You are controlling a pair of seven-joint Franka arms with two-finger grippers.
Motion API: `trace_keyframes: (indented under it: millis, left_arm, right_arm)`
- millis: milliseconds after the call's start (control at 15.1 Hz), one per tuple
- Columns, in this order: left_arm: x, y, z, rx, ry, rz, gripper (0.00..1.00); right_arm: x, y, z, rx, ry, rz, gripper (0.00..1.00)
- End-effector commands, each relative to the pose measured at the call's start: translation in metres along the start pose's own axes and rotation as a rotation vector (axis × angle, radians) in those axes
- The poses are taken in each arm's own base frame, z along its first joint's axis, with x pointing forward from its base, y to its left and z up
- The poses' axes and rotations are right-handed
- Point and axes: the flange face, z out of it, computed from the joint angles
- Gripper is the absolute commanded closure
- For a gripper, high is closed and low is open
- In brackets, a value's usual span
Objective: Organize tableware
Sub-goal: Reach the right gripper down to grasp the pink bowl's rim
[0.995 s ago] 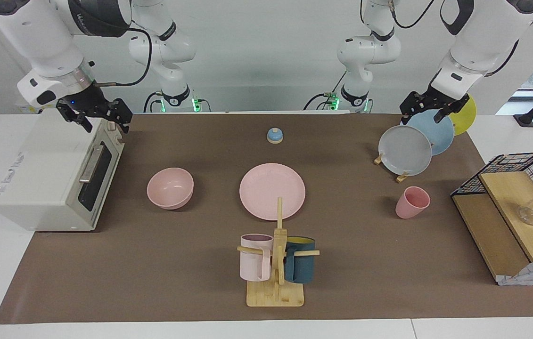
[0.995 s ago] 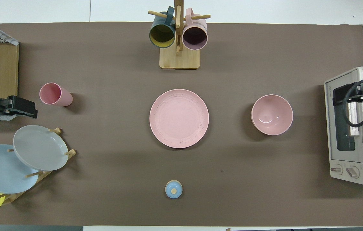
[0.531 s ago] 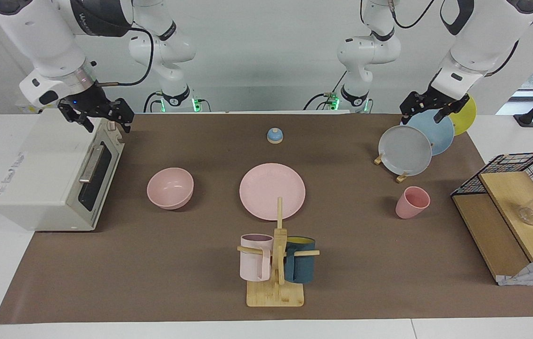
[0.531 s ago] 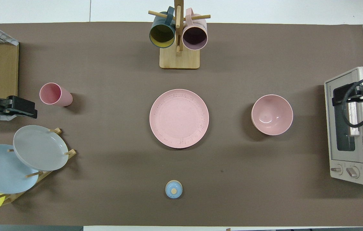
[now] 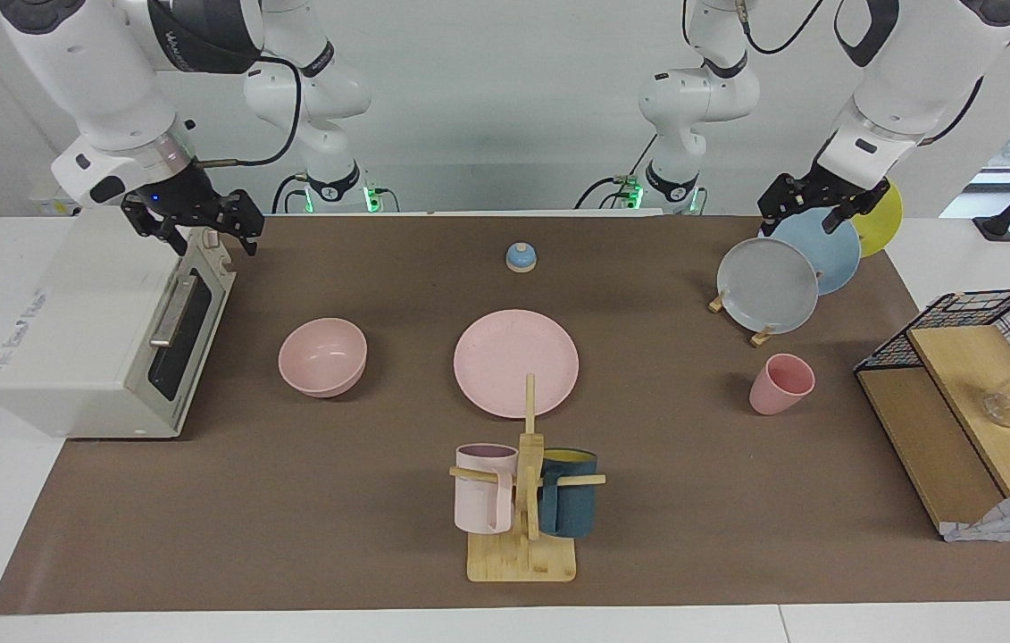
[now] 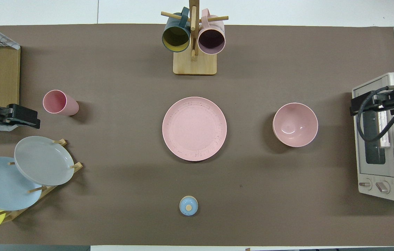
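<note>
The right hand (image 5: pixel 201 228) is held up over the toaster oven (image 5: pixel 103 326), fingers apart and empty, judged poised for the bowl. The pink bowl (image 5: pixel 322 356) is set upright on the table (image 5: pixel 290 518) beside the oven, toward the right arm's end. The pink plate (image 5: pixel 515 363) is laid flat at mid-table, likely as the stacking base; nothing is stacked yet. The pink cup (image 5: pixel 780 384) is stood upright toward the left arm's end, beside the plate rack (image 5: pixel 768 286). The left hand (image 5: pixel 813 210) is held over that rack, fingers apart, empty, waiting.
</note>
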Motion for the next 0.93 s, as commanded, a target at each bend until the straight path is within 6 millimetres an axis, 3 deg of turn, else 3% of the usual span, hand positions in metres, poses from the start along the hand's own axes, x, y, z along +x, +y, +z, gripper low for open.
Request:
trace_keyframes:
  millis: [0, 133, 265, 332, 531, 664, 863]
  left_arm:
    - [-0.003, -0.001, -0.001, -0.011, 0.008, -0.01, 0.0]
    - [-0.003, -0.001, -0.001, -0.01, 0.008, -0.01, 0.0]
    - [-0.003, -0.001, -0.001, -0.011, 0.008, -0.01, 0.0]
    - [-0.003, -0.001, -0.001, -0.01, 0.008, -0.01, 0.0]
    - [-0.003, -0.002, -0.001, -0.011, 0.008, -0.011, 0.0]
    - [-0.003, -0.001, -0.001, -0.012, 0.007, -0.01, 0.0]
    - [-0.003, -0.001, -0.001, -0.01, 0.008, -0.01, 0.0]
  right_arm:
    - [-0.005, -0.022, 0.019, 0.015, 0.013, -0.057, 0.0]
    - [0.012, -0.049, 0.035, 0.012, 0.035, -0.1, 0.0]
    - [0.03, -0.101, 0.06, 0.005, 0.067, -0.157, 0.0]
    - [0.039, -0.115, 0.072, 0.003, 0.078, -0.157, 0.0]
    - [0.061, -0.143, 0.116, -0.001, 0.102, -0.168, 0.0]
    - [0.055, -0.166, 0.139, 0.0, 0.106, -0.168, 0.0]
    - [0.047, -0.167, 0.177, 0.002, 0.108, -0.143, 0.0]
